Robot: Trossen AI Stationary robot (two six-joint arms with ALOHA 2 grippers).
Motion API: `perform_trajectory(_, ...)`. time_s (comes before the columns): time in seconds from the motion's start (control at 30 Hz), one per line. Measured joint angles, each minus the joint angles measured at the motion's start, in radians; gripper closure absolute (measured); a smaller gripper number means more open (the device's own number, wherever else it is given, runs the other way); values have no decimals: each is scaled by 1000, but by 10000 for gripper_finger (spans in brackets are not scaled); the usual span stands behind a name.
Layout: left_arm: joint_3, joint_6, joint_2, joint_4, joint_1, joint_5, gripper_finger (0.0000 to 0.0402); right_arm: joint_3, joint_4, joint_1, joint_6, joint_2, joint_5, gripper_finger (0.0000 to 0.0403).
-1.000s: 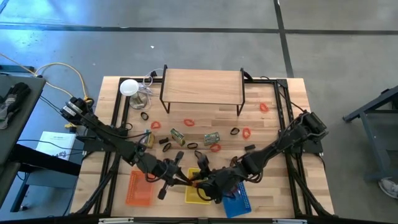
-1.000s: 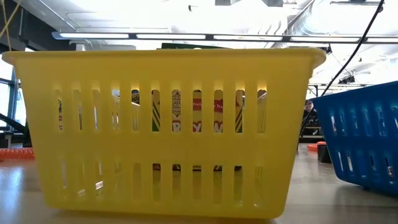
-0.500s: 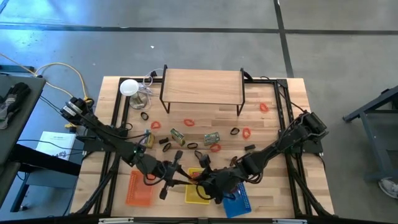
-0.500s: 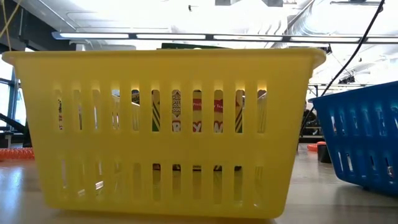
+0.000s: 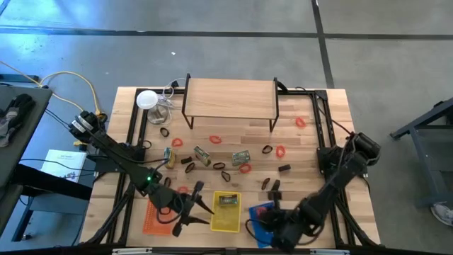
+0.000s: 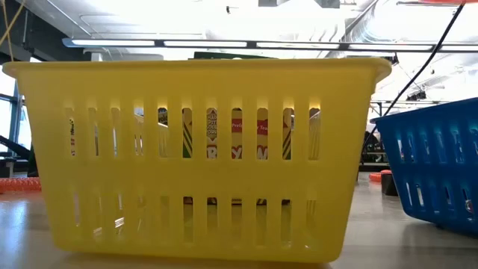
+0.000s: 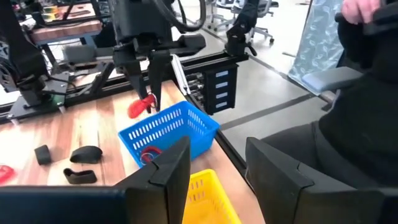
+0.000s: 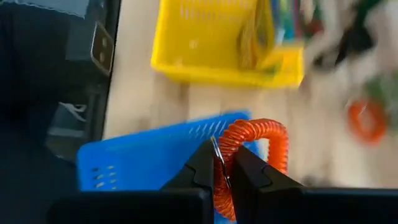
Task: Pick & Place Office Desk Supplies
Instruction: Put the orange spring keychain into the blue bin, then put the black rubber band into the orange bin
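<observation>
baskets: three side by side along lower edge of high view, middle basket (image 5: 226, 212) holding a packet (image 5: 226, 200)
shelf (image 5: 230, 97): upper centre
loose supplies: scattered between shelf and baskets

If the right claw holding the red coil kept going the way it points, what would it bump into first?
Probably the blue basket. In the right wrist view the right gripper, shut on the red coil, points at the basket's rim, with the yellow basket farther on. Depth is hard to judge.
</observation>
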Motion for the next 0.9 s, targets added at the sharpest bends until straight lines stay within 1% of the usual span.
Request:
perform_trajectory(0.17,0,-1,0,-7,-3,0,251,-59,28,24,189,12,-42,383)
perform_trajectory(0.3,0,0,0,-8,-3,0,251,-130,101,13,302,13,-153,349)
perform_trajectory(0.4,0,0,0,-8,-3,1,251,-160,182,4,301,13,-171,313)
perform_trajectory(0.57,0,0,0,-15,-2,1,251,-161,185,-15,221,2,-167,245)
perform_trajectory(0.63,0,0,0,-27,-2,2,251,-161,159,-23,181,-14,-174,223)
perform_trajectory(0.73,0,0,0,-40,-2,2,251,-161,63,-28,178,-51,-160,212)
perform_trajectory(0.9,0,0,0,-40,-2,2,251,-161,-206,-29,357,-122,-137,231)
